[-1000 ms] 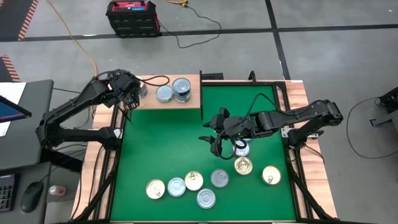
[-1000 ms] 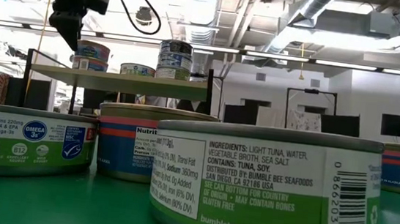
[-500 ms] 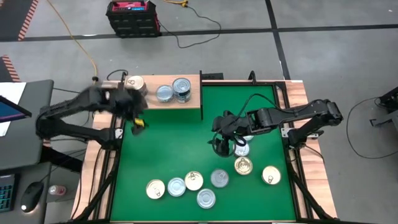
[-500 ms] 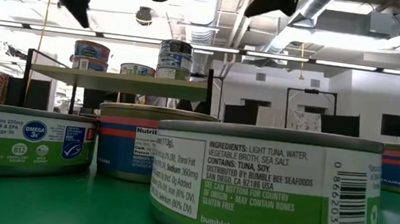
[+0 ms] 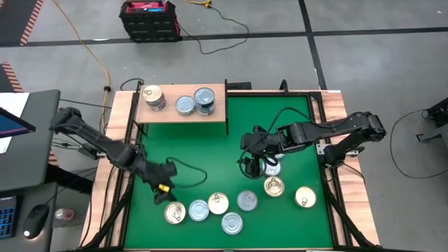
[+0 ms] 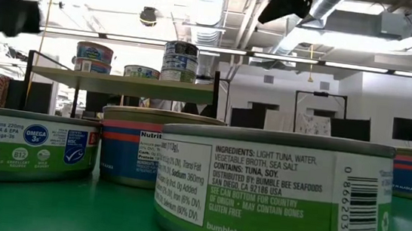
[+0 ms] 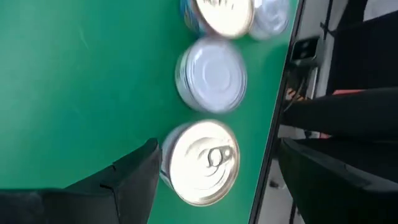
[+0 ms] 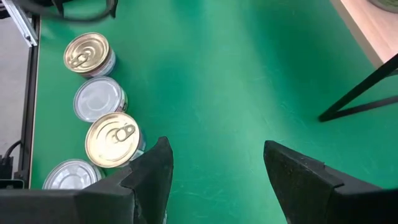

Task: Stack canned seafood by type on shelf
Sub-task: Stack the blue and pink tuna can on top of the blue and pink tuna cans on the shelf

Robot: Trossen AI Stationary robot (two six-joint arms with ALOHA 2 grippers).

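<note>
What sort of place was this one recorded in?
Probably a robotics lab or workshop, not a shop. The low view shows exposed ceiling ducts and dark panels behind the shelf. From above, the table stands on grey concrete, with loose cables and a monitor beside it.

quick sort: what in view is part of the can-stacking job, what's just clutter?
Job:
- loose tins on the green mat
- stacked tins on the shelf
- left claw, right claw, both open

Clutter:
- black crate on the floor
- mouse, left desk
</note>
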